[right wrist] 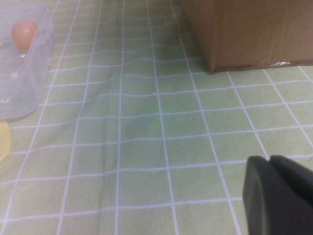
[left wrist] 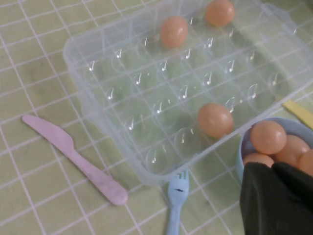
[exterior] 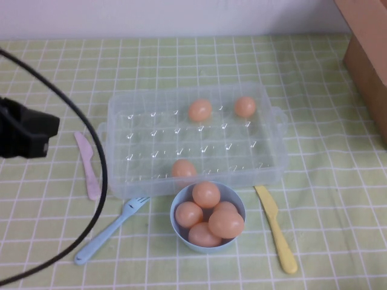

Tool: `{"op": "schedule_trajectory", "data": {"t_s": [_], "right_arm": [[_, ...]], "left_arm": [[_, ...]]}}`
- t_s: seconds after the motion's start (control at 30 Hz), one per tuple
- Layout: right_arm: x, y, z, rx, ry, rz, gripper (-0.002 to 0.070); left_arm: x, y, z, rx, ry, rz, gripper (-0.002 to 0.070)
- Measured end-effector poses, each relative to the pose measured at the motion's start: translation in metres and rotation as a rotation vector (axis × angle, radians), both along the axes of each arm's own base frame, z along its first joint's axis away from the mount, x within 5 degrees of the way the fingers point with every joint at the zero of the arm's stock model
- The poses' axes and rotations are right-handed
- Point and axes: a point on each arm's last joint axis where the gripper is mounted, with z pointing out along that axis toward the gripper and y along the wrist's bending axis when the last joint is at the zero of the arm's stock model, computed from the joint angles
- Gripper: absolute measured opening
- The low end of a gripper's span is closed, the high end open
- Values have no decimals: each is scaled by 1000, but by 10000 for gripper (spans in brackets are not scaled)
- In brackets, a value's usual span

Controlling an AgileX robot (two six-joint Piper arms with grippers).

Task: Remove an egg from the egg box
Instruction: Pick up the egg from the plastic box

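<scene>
While three eggs lay in the egg box, found no removal begun: left gripper shut and empty at the table's left, right gripper closed, empty, well apart.

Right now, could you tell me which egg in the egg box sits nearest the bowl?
The lone egg in the egg box's near row, beside the blue bowl.

orange-peach egg, light-blue bowl, green-checked cloth
</scene>
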Motion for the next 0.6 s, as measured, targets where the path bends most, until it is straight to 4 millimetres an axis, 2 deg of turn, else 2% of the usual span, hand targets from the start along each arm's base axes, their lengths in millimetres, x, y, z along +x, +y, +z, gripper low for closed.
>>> {"op": "schedule_trajectory", "data": {"t_s": [0.1,0.27,0.47,0.6], "right_arm": [[0,0,0,0,0,0,-17],[0,0,0,0,0,0,-17],[0,0,0,0,0,0,-17],[0,0,0,0,0,0,-17]], "left_arm": [[22,-10,5,59,33,-49,-3],[52,-46,2,139,112,-165,-3],[80,-82,-13,264,194,-231,-3],[98,-107,-31,363,250,-284,-3]]}}
